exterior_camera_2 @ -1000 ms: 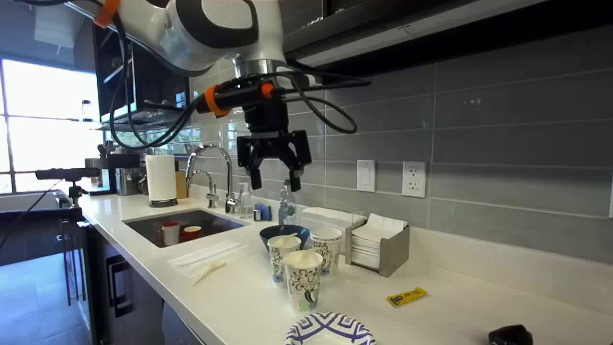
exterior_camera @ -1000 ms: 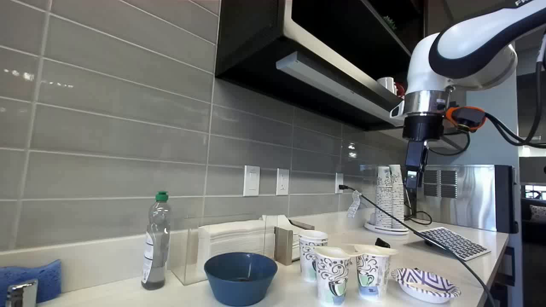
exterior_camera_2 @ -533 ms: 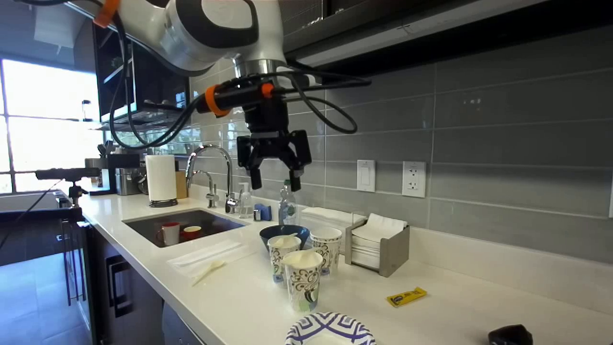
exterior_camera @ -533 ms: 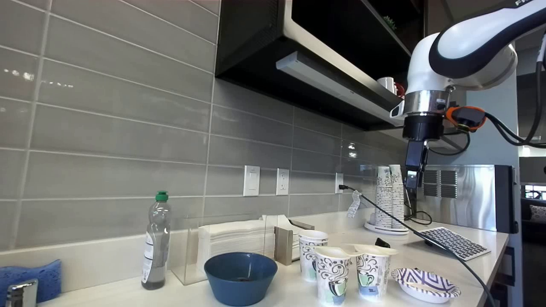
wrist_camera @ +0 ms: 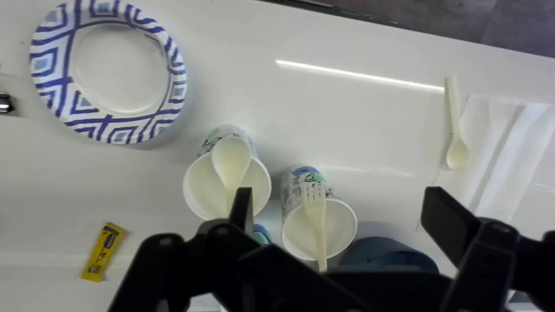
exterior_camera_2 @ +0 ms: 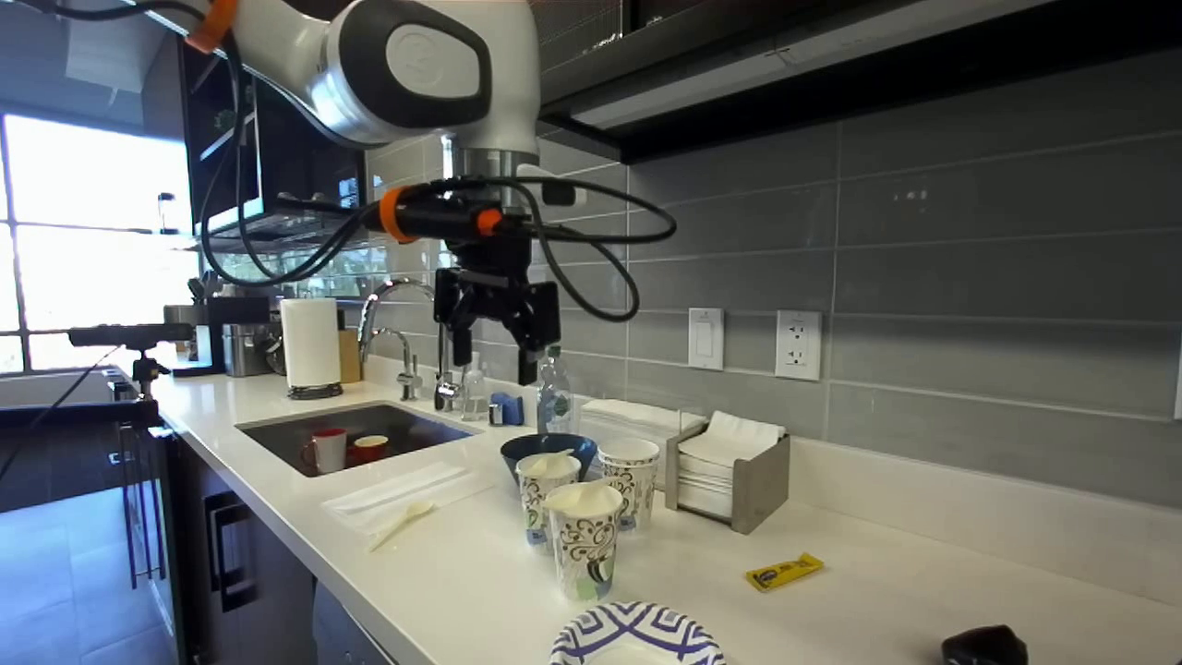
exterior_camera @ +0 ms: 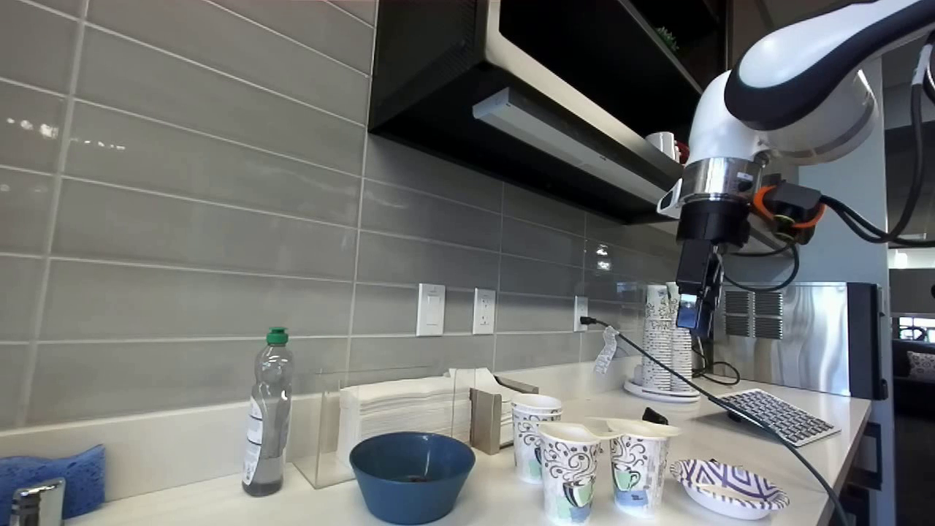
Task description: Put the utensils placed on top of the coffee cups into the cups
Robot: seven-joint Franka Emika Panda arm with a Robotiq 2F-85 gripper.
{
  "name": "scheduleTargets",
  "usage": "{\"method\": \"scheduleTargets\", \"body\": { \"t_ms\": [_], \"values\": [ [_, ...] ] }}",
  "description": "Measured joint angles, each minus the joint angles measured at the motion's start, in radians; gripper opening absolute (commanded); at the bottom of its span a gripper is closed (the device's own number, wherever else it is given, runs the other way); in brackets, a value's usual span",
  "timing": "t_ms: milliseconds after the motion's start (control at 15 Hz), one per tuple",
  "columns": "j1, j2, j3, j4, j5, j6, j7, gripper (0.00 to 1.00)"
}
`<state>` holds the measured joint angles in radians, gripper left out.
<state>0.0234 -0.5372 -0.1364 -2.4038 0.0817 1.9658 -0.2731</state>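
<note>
Two patterned paper coffee cups stand upright on the counter. In the wrist view a cream spoon [wrist_camera: 232, 162] lies across the rim of the cup [wrist_camera: 197, 188] nearer the plate. Across the other cup [wrist_camera: 340, 225] rests a cream fork [wrist_camera: 315, 210], its tines past the rim. A further cup stack [exterior_camera_2: 633, 480] has nothing visible on top; the gripper mostly hides it in the wrist view. My gripper [wrist_camera: 338, 197] is wide open and holds nothing. Both exterior views show it well above the cups [exterior_camera: 570, 475], and in an exterior view the gripper [exterior_camera_2: 495, 362] looks slightly tilted.
A dark-blue bowl [exterior_camera: 411, 475] sits close by the cups. A patterned paper plate [wrist_camera: 108, 125], a yellow packet [wrist_camera: 103, 252] and a loose spoon [wrist_camera: 456, 147] beside napkins lie around them. The napkin holder [exterior_camera_2: 762, 480] and wall are behind; the sink [exterior_camera_2: 277, 434] lies beyond.
Over the last half second my gripper has shifted toward the sink side, dropped a little and tilted, staying open. The cups and utensils have not moved.
</note>
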Motion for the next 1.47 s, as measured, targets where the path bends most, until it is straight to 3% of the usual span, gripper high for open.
{"method": "scheduleTargets", "body": {
  "t_ms": [200,667,1133,1467],
  "values": [
    [0.007,0.006,0.0,-0.058,0.086,0.075,0.008,1.0],
    [0.007,0.011,-0.005,-0.083,0.109,0.103,0.009,1.0],
    [0.004,0.047,-0.086,-0.131,0.348,0.103,0.016,1.0],
    [0.004,0.112,-0.093,-0.136,0.504,0.153,0.02,1.0]
  ]
}}
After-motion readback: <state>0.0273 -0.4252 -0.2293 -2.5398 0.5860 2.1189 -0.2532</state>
